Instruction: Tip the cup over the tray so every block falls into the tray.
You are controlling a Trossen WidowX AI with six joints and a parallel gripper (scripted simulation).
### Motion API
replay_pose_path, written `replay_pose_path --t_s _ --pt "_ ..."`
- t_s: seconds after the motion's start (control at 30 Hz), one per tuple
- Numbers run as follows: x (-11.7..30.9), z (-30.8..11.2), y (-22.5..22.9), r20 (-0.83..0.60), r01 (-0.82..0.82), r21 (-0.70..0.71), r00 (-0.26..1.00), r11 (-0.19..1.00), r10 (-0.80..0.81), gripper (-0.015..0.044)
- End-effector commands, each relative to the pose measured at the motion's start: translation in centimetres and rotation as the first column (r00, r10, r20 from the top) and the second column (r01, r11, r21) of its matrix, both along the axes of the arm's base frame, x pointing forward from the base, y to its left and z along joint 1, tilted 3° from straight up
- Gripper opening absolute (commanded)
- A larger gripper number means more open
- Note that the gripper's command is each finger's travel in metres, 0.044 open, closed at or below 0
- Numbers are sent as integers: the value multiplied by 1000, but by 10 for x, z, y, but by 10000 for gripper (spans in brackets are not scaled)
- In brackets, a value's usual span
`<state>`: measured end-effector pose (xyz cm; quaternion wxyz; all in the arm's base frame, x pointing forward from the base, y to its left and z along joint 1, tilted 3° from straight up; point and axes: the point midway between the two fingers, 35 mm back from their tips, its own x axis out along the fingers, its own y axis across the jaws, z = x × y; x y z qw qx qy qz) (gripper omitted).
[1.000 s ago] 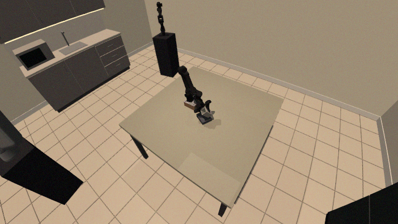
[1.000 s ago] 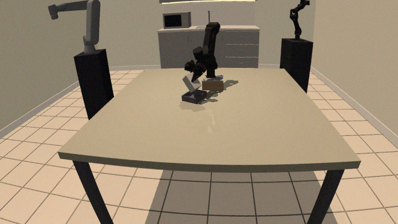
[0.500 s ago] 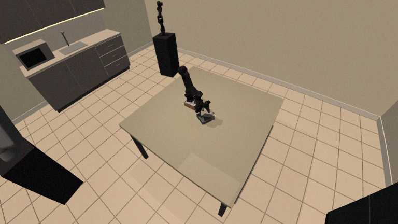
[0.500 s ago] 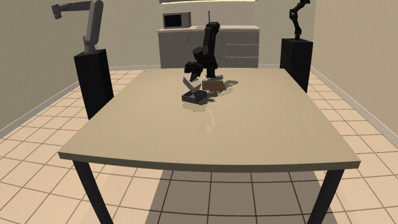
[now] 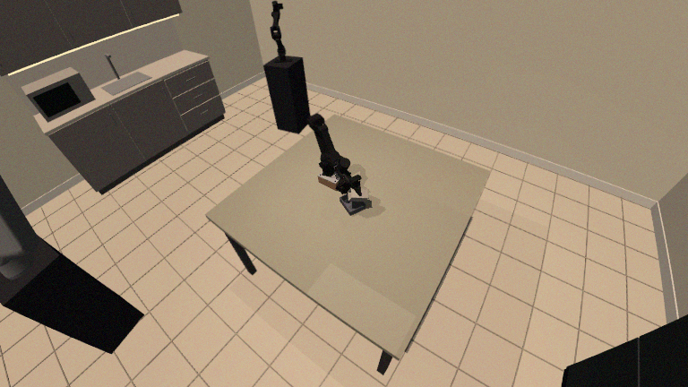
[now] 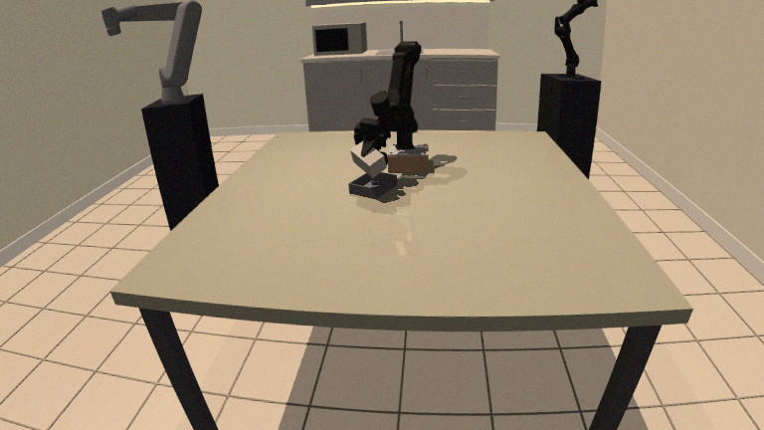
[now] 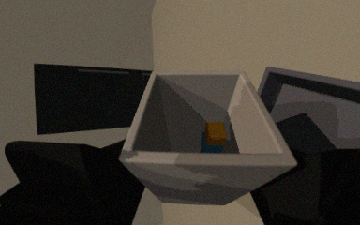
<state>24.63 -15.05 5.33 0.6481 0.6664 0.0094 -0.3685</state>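
Above the table, the pincer clamps the cup; only the wrist view reveals blocks.

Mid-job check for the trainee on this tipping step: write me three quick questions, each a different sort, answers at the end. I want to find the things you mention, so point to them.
1. True or false: the gripper (image 5: pixel 351 184) (image 6: pixel 371 146) is shut on the cup (image 6: pixel 368 159) (image 7: pixel 206 178).
2. Multiple choice: which block colours show inside the cup in the wrist view? A) red and green B) orange and blue C) yellow and white
3. Fill in the blank: in the exterior view, the cup is held tilted above the dark ____.

Key: 1. True. 2. B, an orange block (image 7: pixel 216 133) and a blue block (image 7: pixel 212 148). 3. Tray (image 5: pixel 349 209) (image 6: pixel 363 189) (image 7: pixel 311 79).
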Motion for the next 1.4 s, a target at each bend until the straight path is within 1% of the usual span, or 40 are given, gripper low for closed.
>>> replay_pose_path --t_s 0.0,0.33,0.67,1.0,1.37 --pt "0 -1 -1 42 52 70 998 996 -55 0" --pt "1 -3 -1 125 144 236 976 961 -177 0" --pt "2 -4 -2 185 214 402 933 891 -307 0" --pt "3 -5 -2 219 257 559 871 788 -439 0" --pt "4 -7 -2 223 272 715 785 644 -578 0"
